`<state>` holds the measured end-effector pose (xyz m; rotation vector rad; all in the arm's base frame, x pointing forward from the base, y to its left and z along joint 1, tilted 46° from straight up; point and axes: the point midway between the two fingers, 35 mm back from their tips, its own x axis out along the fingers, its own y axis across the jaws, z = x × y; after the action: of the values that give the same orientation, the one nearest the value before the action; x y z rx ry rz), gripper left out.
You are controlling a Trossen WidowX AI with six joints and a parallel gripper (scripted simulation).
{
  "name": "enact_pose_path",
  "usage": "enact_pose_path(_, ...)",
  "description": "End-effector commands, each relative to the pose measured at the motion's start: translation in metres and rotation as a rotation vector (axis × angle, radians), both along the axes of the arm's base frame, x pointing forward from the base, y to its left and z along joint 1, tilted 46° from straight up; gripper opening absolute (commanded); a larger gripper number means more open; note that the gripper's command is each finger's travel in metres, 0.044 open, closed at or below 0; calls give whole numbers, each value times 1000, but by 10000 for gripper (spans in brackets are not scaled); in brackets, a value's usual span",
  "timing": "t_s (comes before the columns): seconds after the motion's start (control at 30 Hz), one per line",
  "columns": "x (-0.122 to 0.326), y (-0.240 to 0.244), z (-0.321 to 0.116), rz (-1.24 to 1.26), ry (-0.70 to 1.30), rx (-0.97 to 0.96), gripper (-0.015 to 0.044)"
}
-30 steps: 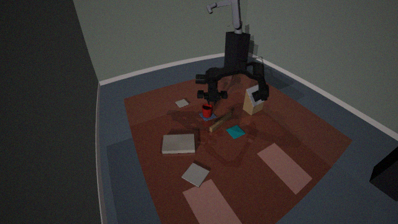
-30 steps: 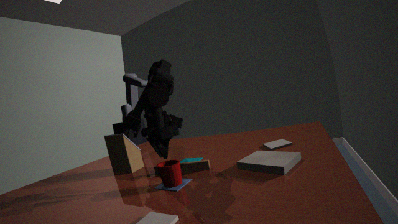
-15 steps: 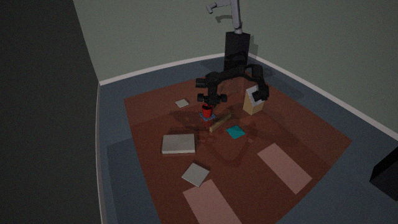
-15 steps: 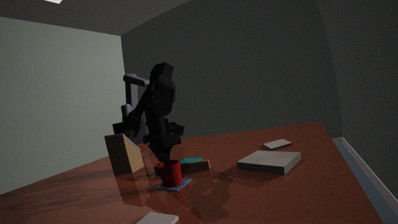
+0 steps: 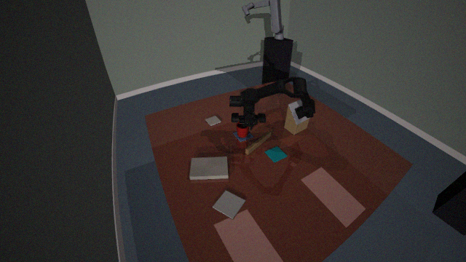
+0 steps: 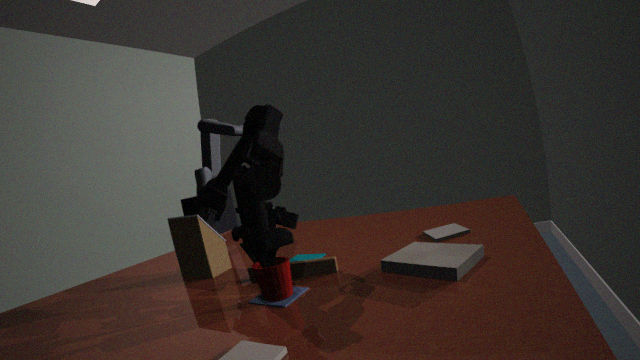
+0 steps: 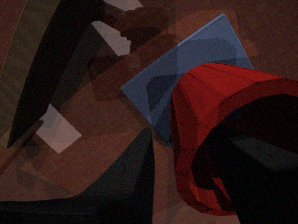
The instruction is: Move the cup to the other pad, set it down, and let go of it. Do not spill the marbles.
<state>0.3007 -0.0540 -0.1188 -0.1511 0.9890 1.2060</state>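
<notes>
The red cup (image 5: pixel 242 131) (image 6: pixel 274 281) (image 7: pixel 200 100) is standing on the blue pad (image 5: pixel 237 135) (image 6: pixel 286 302) (image 7: pixel 200 45), and the parted fingers (image 5: pixel 247 125) (image 6: pixel 267 261) are being held down at its near wall, one reaching over or into its mouth, the other hanging outside, with no grip being shown. The wall is apparently being straddled for a rim pinch, so closing is seemingly being called for before any lift over the wooden bar (image 5: pixel 258 143) (image 6: pixel 315 268) (image 7: pixel 15 70) toward the teal pad (image 5: pixel 276 154) (image 6: pixel 308 257).
</notes>
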Motion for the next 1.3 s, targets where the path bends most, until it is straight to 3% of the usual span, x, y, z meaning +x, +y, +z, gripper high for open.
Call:
enact_pose_path(0.0, -2, 3, -2, -5, 6, 8, 148)
enact_pose_path(0.07, -2, 3, -2, -5, 6, 8, 148)
enact_pose_path(0.2, -1, 1, -1, 0, 2, 1, 43)
enact_pose_path(0.4, -1, 1, -1, 0, 2, 1, 3)
enact_pose_path(1.27, -4, -39, 38, -14, 8, 10, 0)
